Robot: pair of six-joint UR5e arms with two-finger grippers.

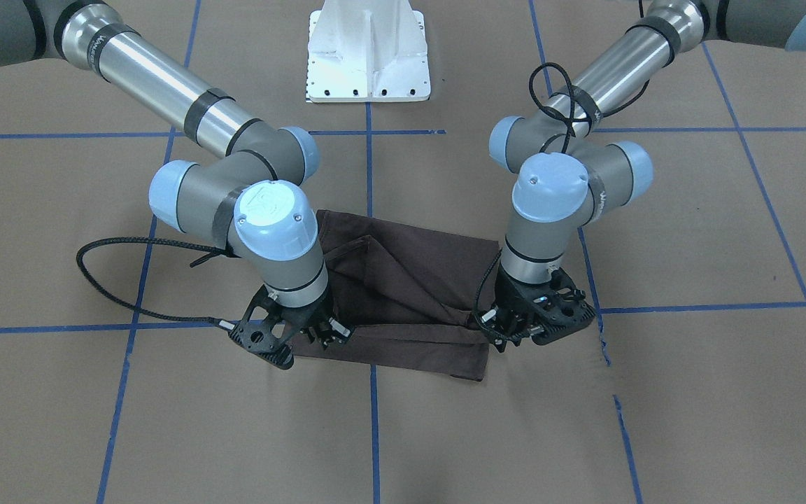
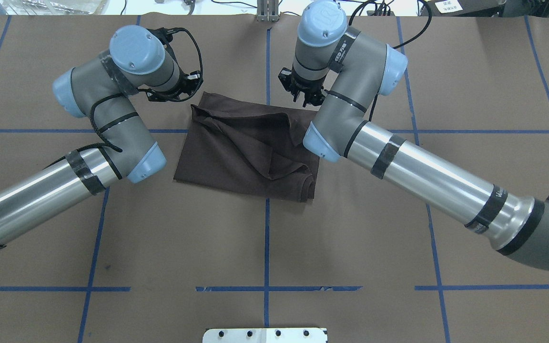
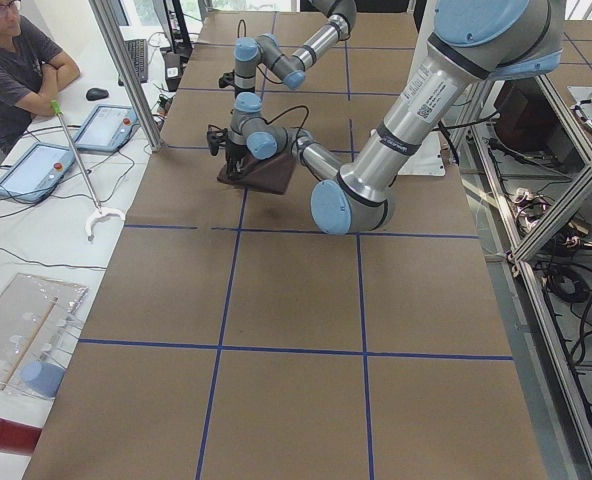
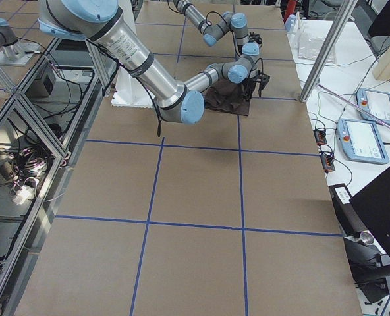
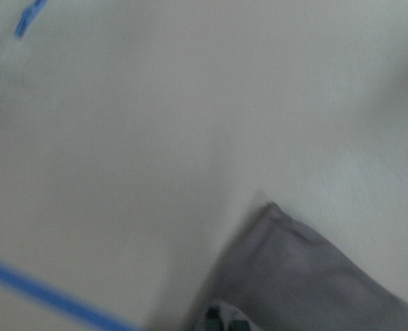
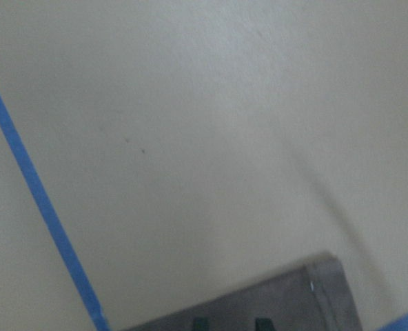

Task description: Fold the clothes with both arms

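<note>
Overhead exterior shows the dark brown-grey thin-knit T-shirt (image 2: 246, 152) lying folded and creased at the middle of the brown paper-covered table (image 2: 398, 228), across a blue tape line (image 2: 266, 238). At its edge farthest from the robot, the black two-finger left gripper (image 1: 508, 327) and black two-finger right gripper (image 1: 326, 332) each hover over a corner, fingertips slightly apart above the cloth.
</note>
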